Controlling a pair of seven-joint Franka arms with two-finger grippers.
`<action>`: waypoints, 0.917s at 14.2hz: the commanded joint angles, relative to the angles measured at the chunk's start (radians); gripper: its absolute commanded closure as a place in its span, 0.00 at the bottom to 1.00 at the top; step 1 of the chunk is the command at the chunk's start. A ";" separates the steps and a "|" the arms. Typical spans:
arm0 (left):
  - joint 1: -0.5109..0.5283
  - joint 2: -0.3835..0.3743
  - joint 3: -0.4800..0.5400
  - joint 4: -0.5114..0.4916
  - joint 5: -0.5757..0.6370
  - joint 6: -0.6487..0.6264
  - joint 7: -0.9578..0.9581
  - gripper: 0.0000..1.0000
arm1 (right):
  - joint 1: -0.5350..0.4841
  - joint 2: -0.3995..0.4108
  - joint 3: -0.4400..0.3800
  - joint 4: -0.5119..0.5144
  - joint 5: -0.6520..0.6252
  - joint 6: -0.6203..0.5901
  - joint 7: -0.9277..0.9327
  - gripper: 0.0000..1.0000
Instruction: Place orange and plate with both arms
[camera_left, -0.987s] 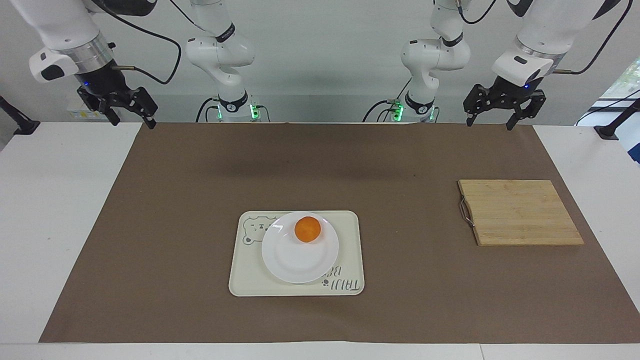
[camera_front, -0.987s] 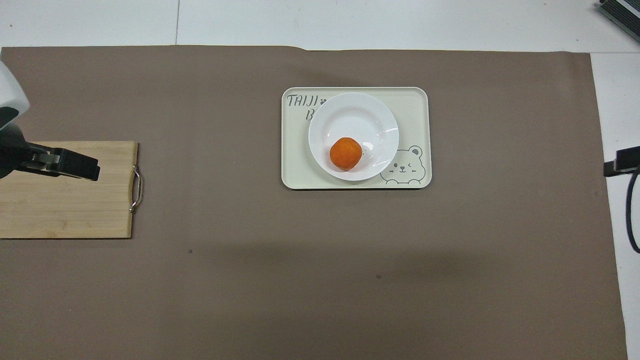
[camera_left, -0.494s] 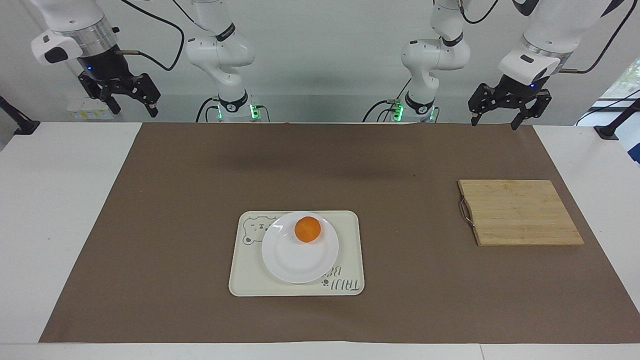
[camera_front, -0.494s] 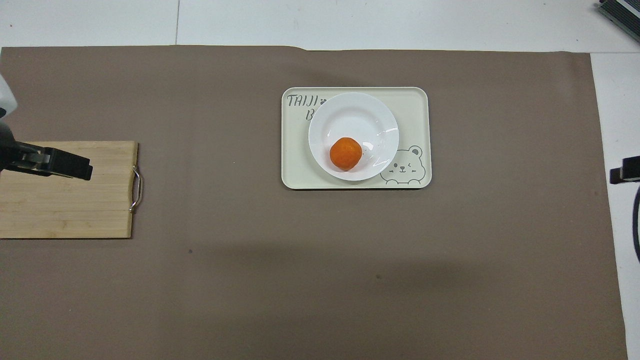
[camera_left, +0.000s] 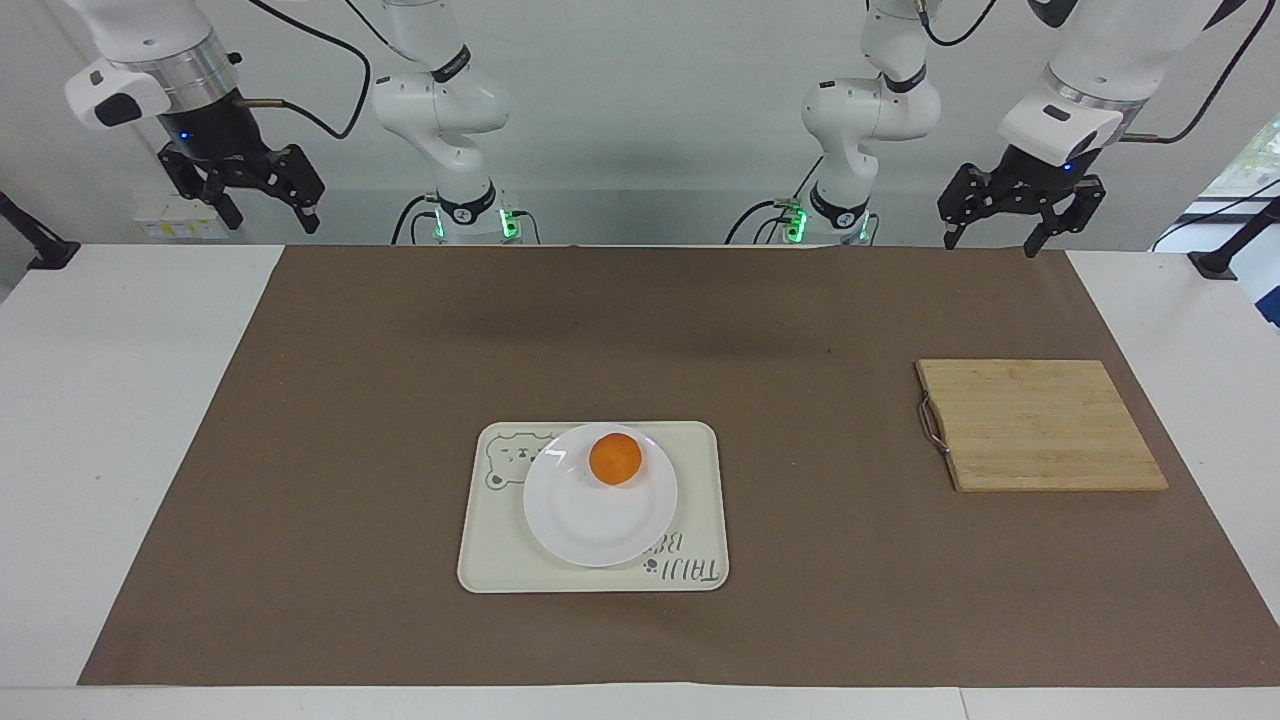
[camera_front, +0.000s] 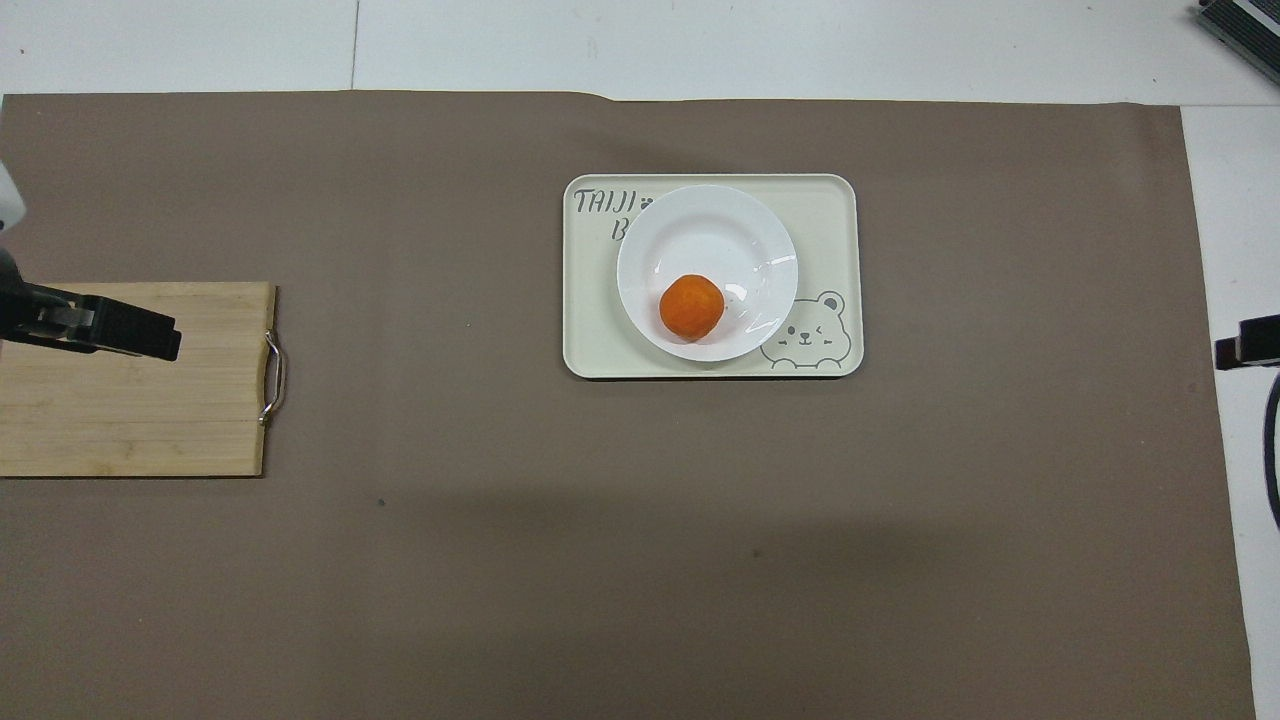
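The orange (camera_left: 615, 458) (camera_front: 691, 308) lies on the white plate (camera_left: 598, 520) (camera_front: 712, 232), on the part of it nearer to the robots. The plate rests on a cream tray. Both arms are raised and away from the plate. My left gripper (camera_left: 989, 245) hangs open and empty high over the left arm's end of the mat. In the overhead view one of its fingers (camera_front: 130, 335) shows above the cutting board. My right gripper (camera_left: 270, 222) hangs open and empty high over the right arm's end of the table, with only a fingertip (camera_front: 1242, 345) in the overhead view.
The cream tray (camera_left: 702, 470) (camera_front: 832, 230) with a bear drawing sits mid-mat on the brown mat (camera_left: 400, 400). A bamboo cutting board (camera_left: 1040, 425) (camera_front: 130, 420) with a metal handle lies toward the left arm's end.
Both grippers have barely moved. The orange, plate and tray have not moved.
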 joint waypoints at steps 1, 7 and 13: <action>0.016 -0.015 -0.007 -0.012 -0.009 0.008 0.013 0.00 | 0.015 -0.002 0.005 0.001 -0.043 0.004 -0.019 0.00; 0.016 -0.015 -0.007 -0.010 -0.009 0.017 0.010 0.00 | 0.052 -0.016 0.012 -0.021 -0.056 0.014 -0.019 0.00; 0.018 -0.015 -0.007 -0.012 -0.009 0.019 0.016 0.00 | 0.050 -0.015 0.010 -0.018 -0.044 0.001 -0.019 0.00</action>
